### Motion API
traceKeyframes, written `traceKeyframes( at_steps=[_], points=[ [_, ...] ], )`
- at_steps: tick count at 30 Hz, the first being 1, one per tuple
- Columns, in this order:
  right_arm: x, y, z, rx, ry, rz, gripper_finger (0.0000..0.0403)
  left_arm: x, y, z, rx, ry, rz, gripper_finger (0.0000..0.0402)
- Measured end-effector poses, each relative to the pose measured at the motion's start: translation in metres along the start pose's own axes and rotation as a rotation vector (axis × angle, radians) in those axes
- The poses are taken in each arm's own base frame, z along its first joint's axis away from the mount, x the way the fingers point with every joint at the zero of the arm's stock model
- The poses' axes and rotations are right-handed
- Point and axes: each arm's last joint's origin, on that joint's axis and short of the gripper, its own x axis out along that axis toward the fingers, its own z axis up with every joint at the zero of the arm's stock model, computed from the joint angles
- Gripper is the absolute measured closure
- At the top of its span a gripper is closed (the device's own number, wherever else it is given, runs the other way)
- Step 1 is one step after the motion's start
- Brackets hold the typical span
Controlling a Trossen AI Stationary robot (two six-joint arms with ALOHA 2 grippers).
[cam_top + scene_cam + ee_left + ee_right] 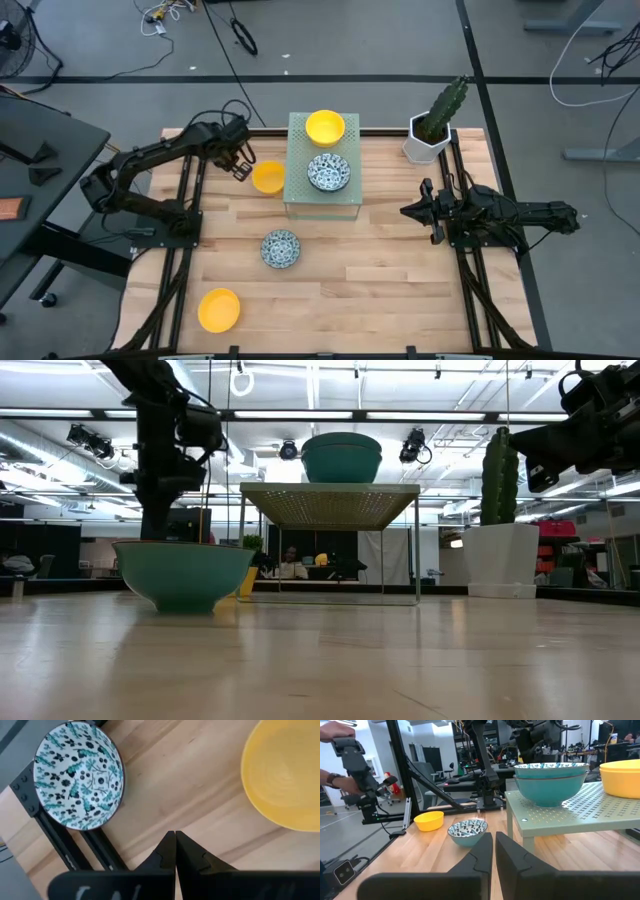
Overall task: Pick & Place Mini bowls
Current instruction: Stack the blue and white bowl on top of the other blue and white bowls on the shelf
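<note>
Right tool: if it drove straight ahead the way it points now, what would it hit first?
Probably the green perforated stand. The right tool, shut, points across the table at the stand's near corner and leg, with the patterned bowl on the table just beside that line. Depth is unclear, so that bowl could come first.

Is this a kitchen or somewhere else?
Not a kitchen, more likely a robot lab or workshop. Two dark robot arms are bolted to a wooden table, cables trail across the grey floor, and the low view shows ceiling pipes and lamps in a big open room.
</note>
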Motion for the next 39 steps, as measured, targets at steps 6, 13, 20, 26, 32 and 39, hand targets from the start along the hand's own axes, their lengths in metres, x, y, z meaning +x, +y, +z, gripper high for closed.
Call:
traceKeyframes(
  at_steps=[6, 13, 20, 26, 32, 39],
  points=[
    [0.0, 0.0, 0.0, 0.0, 0.0, 0.0, 0.0376, 0.015, 0.003, -0.002, 0.009, -0.024, 0.003, 0.0399],
    [0.0, 0.0, 0.0, 0.0, 0.0, 0.0, 0.0376, 0.012, 0.006, -0.017, -0.01, -0.084, -0.015, 0.0399],
    [0.0, 0.0, 0.0, 0.0, 0.0, 0.0, 0.0376, 0.016, 0.008, -0.032, -0.022, -0.123, 0.003, 0.0399],
    [0.0, 0.0, 0.0, 0.0, 0.0, 0.001, 0.0376, 0.021, 0.014, -0.032, -0.047, -0.203, 0.011, 0.0399],
    [0.0, 0.0, 0.0, 0.0, 0.0, 0.0, 0.0376, 0.023, 0.022, -0.03, -0.012, -0.214, 0.034, 0.0399],
    [0.0, 0.0, 0.0, 0.0, 0.0, 0.0, 0.0376, 0.024, 0.026, -0.031, 0.107, -0.186, 0.086, 0.0399]
  ],
)
